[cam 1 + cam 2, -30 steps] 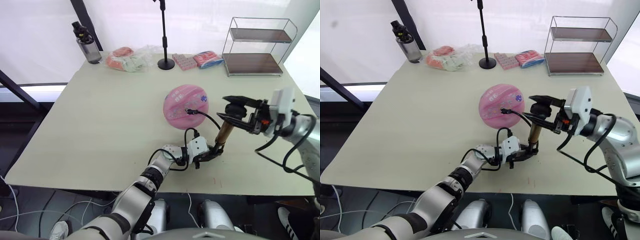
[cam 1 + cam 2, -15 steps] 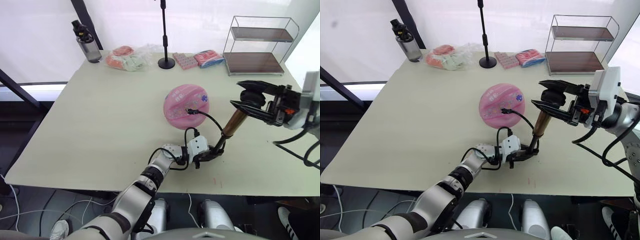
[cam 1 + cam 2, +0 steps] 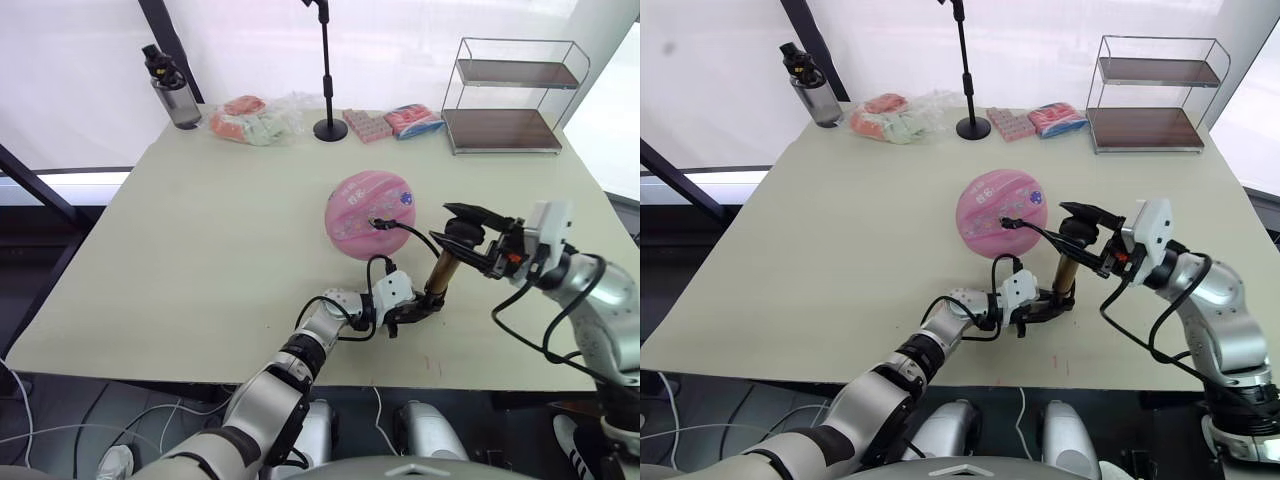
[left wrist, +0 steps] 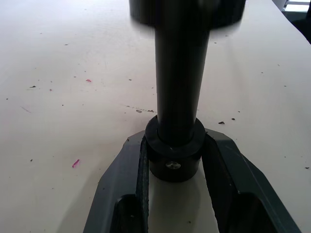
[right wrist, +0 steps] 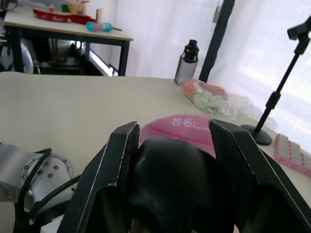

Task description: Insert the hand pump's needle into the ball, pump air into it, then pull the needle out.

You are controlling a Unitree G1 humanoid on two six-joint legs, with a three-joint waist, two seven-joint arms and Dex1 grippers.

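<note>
Pumping with the needle seated in the ball

Our left gripper (image 4: 172, 160) clamped the hand pump (image 3: 441, 272) at its base near the table's (image 3: 200, 250) front edge; our right gripper (image 5: 175, 170) gripped its handle. The pink ball (image 3: 370, 213), beside it, seemed light and prone to roll.

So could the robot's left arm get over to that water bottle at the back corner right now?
Probably not. The left gripper is clamped on the hand pump's base at the near edge, and the water bottle stands across the table.
</note>
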